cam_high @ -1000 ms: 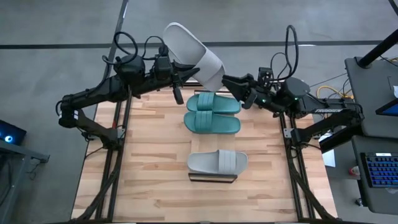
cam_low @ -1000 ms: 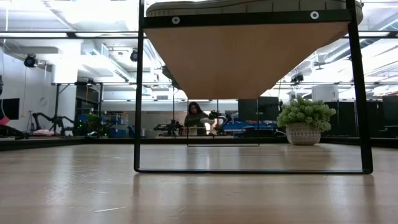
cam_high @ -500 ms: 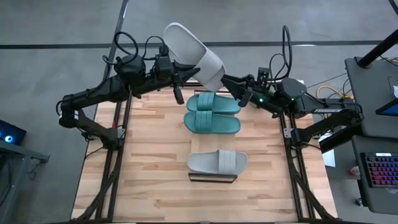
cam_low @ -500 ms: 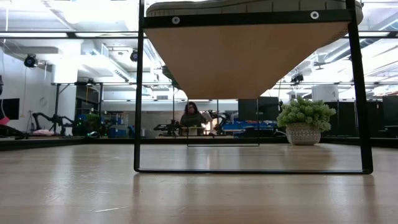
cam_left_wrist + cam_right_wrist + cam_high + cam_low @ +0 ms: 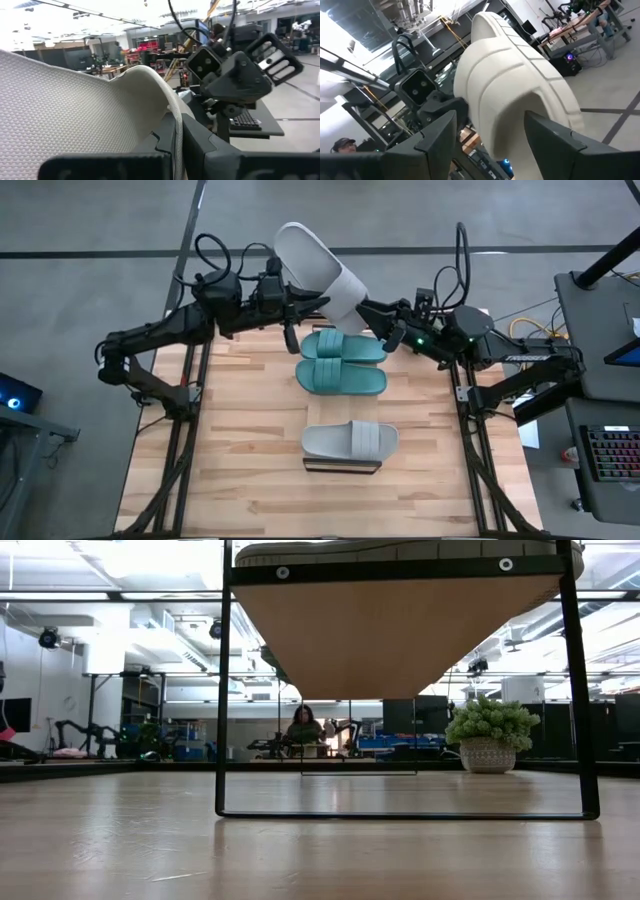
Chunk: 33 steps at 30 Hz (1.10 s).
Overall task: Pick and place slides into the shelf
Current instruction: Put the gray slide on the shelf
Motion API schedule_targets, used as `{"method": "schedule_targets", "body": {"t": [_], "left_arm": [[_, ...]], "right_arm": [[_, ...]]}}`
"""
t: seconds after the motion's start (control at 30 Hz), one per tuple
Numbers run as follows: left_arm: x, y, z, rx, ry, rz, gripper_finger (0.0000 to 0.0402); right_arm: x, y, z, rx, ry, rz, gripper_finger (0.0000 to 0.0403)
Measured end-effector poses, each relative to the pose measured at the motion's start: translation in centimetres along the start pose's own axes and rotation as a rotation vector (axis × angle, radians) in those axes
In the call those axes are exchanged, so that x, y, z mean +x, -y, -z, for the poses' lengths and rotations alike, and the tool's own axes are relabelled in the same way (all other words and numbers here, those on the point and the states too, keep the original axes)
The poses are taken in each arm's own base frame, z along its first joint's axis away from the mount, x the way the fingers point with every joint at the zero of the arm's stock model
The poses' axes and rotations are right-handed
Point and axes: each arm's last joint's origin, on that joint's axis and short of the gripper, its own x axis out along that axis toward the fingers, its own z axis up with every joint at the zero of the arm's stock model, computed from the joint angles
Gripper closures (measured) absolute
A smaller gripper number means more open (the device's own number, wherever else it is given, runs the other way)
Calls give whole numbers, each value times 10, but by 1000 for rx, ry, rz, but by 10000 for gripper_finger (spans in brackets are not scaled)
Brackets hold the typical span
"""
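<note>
Holding the light grey slide aloft, my left pincer pinching its edge; right pincer spread around the strap end. Looks light, rubbery, bendy, so I'd grip the strap.

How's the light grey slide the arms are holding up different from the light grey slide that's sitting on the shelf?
The held light grey slide is in the air past the table's far edge, while the shelved light grey slide rests on the shelf. The held one is tilted diagonally; the shelved one lies flat, crosswise. The left gripper is shut on the held one, and the open right gripper is at its other side; nothing touches the shelved one. Both are light grey, single-strap slides.
</note>
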Motion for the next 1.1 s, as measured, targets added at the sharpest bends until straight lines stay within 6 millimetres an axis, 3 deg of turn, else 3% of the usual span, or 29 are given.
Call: {"method": "schedule_targets", "body": {"t": [0.63,0.83,1.1], "left_arm": [[17,8,12,-26,-5,54,401],[17,9,11,-28,-1,63,401],[17,9,11,-32,1,73,401]], "right_arm": [[0,0,0,-12,-1,2,188],[0,0,0,-11,-1,1,230],[0,0,0,-20,-2,0,326]]}}
